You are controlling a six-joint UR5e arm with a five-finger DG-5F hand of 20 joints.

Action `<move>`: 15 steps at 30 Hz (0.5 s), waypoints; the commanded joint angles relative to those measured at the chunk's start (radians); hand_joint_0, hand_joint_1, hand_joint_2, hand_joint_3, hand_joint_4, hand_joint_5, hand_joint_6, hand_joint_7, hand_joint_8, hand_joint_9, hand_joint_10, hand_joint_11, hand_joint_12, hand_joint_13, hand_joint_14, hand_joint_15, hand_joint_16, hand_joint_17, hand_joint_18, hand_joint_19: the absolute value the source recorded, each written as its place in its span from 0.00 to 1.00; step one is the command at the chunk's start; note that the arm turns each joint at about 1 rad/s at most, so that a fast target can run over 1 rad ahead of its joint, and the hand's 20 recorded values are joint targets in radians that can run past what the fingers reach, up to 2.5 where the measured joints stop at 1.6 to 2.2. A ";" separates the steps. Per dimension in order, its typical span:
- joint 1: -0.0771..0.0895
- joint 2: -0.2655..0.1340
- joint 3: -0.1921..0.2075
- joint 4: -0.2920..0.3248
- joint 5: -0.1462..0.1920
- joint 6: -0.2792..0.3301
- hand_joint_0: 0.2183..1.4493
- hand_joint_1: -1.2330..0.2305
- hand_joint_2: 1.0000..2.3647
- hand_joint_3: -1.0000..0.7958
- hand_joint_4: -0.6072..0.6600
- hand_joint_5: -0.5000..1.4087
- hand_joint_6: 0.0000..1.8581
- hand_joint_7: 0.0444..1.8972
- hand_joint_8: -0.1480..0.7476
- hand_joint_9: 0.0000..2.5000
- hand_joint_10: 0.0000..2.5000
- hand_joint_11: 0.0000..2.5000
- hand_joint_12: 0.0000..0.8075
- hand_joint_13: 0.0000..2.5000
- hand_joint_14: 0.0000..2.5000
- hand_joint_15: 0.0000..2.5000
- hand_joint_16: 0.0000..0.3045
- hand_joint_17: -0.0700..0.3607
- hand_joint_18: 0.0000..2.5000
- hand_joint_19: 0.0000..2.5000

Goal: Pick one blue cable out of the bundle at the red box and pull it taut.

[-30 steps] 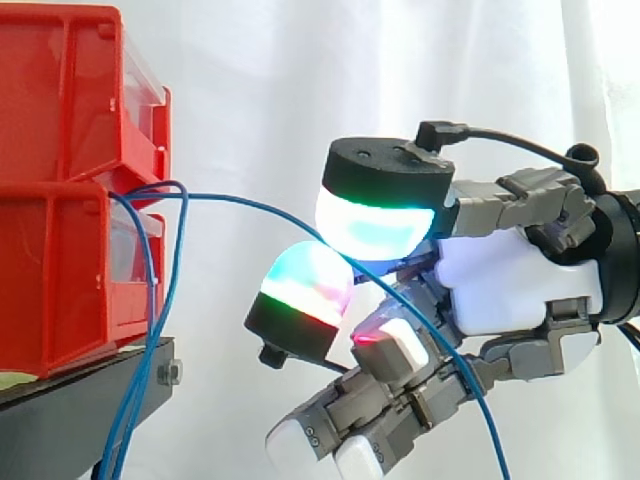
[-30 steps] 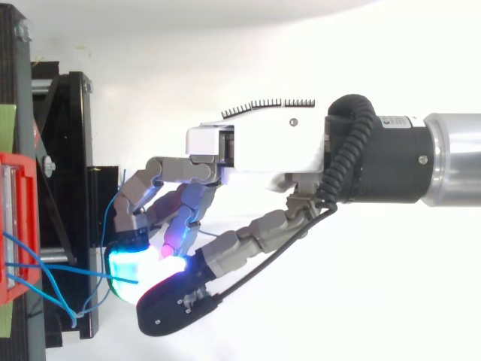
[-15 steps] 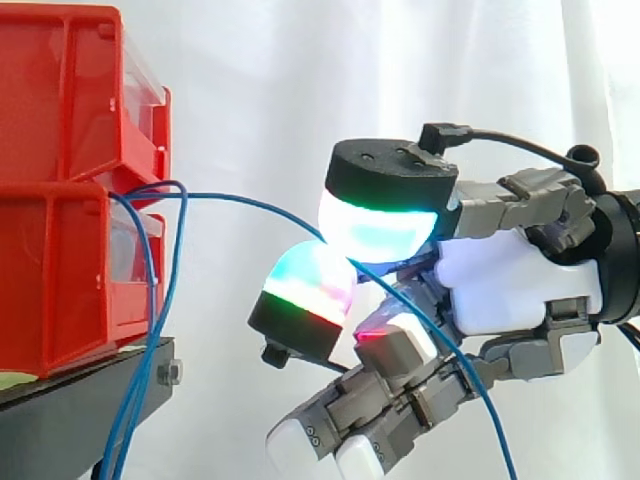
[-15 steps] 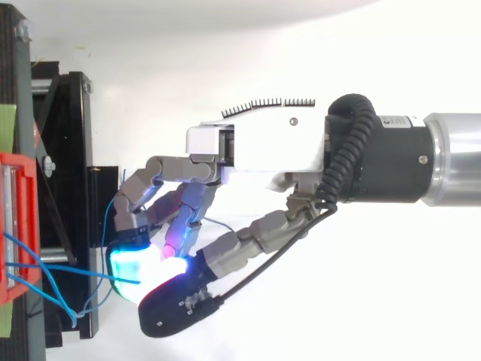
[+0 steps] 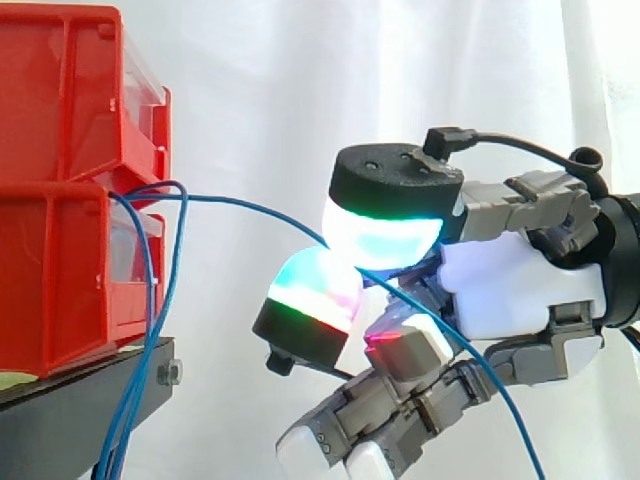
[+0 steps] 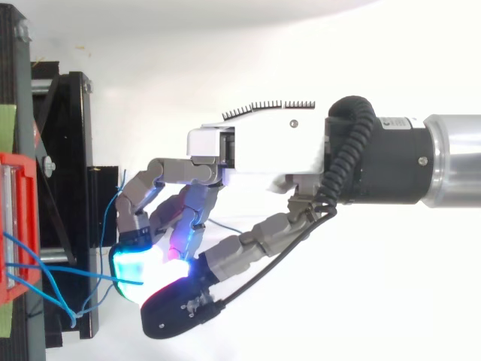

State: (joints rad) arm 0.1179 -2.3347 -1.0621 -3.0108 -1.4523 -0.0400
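Observation:
Stacked red bins stand at the left on a black stand. From the seam between them a thin blue cable arcs right into my hand. It runs between two glowing fingertips that press together on it, then drops away to the lower right. My other fingers curl beneath. From above, my hand reaches left toward the red bin, and the blue cable leads from the bin to the cyan pad. The cable still bows rather than running straight.
More blue cables loop out of the bins and hang down past the stand's edge. A white curtain hangs behind, and a white surface lies below the arm in the top view.
My hand has drifted slightly right and down, away from the bins. Its fingers have curled a little tighter round the cable. The bins and hanging loops stay put.

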 commanded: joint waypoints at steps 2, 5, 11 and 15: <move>0.000 0.000 -0.013 0.000 0.000 0.000 0.35 0.21 0.00 0.60 0.46 0.23 0.49 0.61 0.68 0.49 0.00 0.33 0.54 0.28 0.00 0.09 0.20 0.48 0.27 0.11; 0.002 0.000 -0.030 0.004 -0.002 -0.003 0.36 0.21 0.00 0.60 0.47 0.23 0.49 0.62 0.68 0.49 0.00 0.33 0.53 0.27 0.00 0.09 0.20 0.48 0.27 0.11; 0.003 0.000 -0.033 0.003 -0.002 -0.003 0.36 0.21 0.01 0.60 0.48 0.22 0.49 0.62 0.68 0.48 0.00 0.33 0.53 0.27 0.00 0.09 0.20 0.48 0.27 0.11; 0.003 0.000 -0.056 0.004 -0.002 -0.003 0.36 0.21 0.00 0.60 0.48 0.23 0.49 0.60 0.69 0.48 0.00 0.32 0.54 0.28 0.00 0.09 0.20 0.48 0.27 0.11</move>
State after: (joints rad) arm 0.1208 -2.3347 -1.0990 -3.0074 -1.4541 -0.0429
